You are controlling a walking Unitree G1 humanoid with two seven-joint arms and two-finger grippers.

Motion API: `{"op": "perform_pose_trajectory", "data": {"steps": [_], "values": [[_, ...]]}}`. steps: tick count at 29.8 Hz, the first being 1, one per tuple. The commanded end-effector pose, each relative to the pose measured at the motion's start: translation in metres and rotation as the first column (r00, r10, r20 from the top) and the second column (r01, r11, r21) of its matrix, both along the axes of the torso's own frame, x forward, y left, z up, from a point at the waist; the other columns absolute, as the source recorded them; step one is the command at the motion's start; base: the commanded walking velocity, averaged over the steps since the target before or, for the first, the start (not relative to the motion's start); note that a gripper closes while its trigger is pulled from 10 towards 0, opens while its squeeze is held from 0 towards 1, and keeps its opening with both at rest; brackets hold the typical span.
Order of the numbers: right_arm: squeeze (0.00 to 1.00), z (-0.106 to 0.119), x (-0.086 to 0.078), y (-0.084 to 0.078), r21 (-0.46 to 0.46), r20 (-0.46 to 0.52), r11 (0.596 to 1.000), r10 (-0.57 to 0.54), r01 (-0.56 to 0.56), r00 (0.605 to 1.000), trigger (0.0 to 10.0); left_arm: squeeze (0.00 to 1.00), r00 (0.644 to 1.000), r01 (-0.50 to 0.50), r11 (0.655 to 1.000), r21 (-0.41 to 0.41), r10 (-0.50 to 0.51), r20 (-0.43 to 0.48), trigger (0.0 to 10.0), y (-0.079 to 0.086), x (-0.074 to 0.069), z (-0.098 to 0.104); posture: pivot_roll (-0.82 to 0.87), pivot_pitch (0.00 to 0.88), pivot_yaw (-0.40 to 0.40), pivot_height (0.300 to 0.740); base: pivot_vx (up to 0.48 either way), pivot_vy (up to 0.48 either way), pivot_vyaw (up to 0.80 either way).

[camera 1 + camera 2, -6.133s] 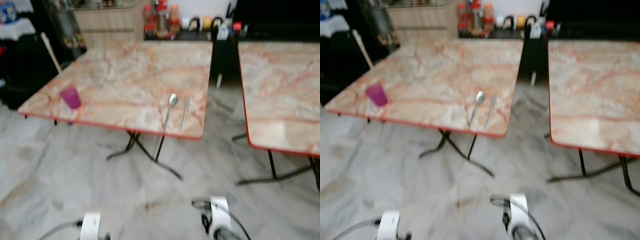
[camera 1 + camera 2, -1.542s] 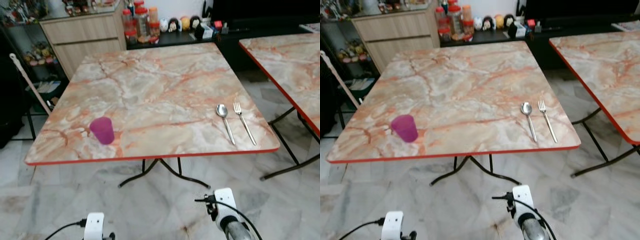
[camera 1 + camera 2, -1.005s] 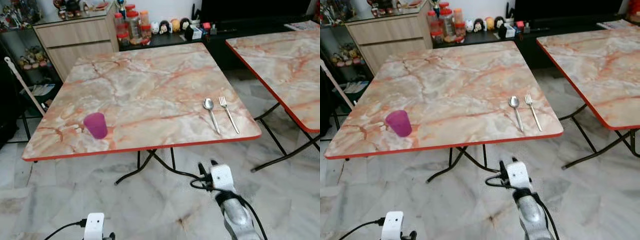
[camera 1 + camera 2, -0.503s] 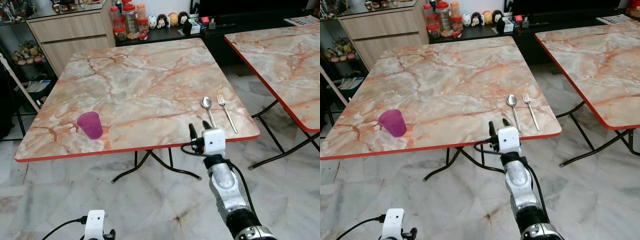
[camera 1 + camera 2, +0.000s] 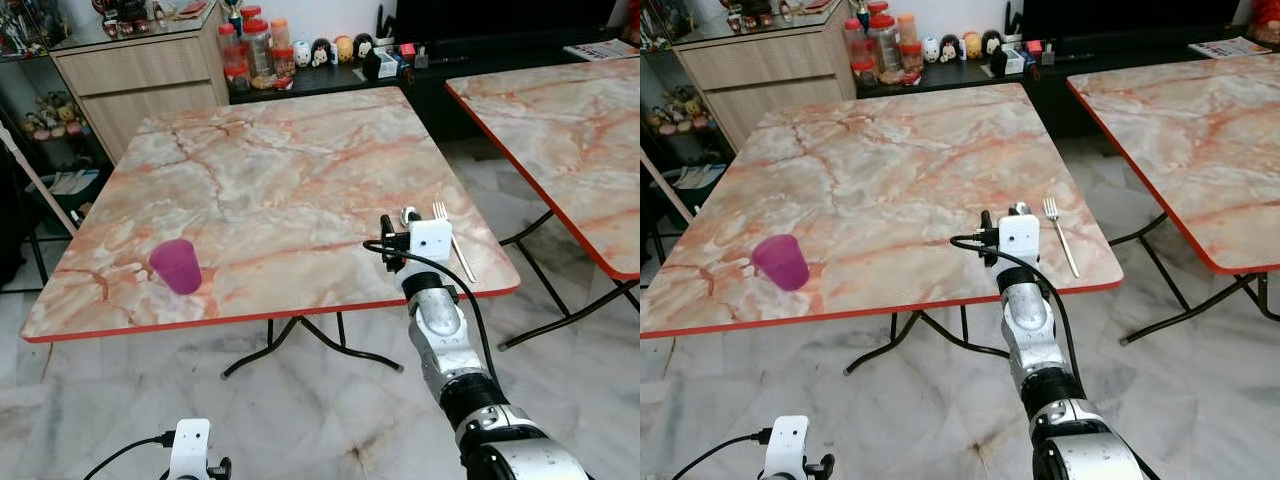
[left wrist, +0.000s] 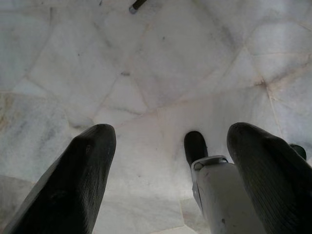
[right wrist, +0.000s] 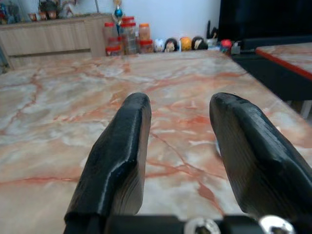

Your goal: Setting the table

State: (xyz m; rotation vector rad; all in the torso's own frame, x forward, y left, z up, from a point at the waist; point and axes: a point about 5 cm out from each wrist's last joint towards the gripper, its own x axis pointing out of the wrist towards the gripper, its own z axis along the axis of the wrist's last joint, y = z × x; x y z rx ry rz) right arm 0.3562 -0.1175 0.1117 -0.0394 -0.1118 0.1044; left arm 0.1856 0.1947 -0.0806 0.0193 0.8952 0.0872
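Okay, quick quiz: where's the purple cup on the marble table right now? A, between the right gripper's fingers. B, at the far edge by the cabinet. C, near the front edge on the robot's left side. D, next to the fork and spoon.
C: the purple cup stands near the marble table's front edge on the robot's left, well apart from the fork and the open right gripper.

So the cup (image 5: pixel 177 266) sits near the table's (image 5: pixel 280 170) front-left corner. Fork (image 5: pixel 451 240) lies near the front-right corner, spoon (image 5: pixel 408 213) just left of it. Second table (image 5: pixel 560 120) stands off the right edge, jars (image 5: pixel 243 55) beyond the back edge.
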Motion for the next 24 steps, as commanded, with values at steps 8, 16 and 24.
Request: {"op": "perform_pose_trajectory", "data": {"steps": [8, 16, 24], "values": [[0.0, -0.006, -0.003, 0.007, -0.006, -0.023, 1.0, 0.019, -0.019, 1.0, 10.0, 0.0, 1.0, -0.022, 1.0, -0.001, 0.022, -0.013, 10.0, 0.002, -0.003, -0.001, 0.01, 0.0, 0.073, 0.74, 0.413, 0.0, 0.0], [0.0, -0.005, -0.002, 0.009, -0.018, -0.019, 0.999, 0.034, -0.034, 0.999, 10.0, 0.0, 1.0, -0.02, 1.0, -0.006, 0.02, -0.014, 10.0, 0.001, -0.002, -0.001, 0.02, 0.0, 0.062, 0.74, 0.42, 0.0, 0.0], [0.0, -0.013, -0.009, 0.012, -0.018, -0.032, 0.998, 0.055, -0.055, 0.998, 10.0, 0.0, 1.0, -0.022, 1.0, -0.003, 0.022, -0.009, 10.0, 0.001, -0.004, -0.002, 0.02, 0.0, 0.06, 0.74, 0.032, 0.0, 0.0]]}}
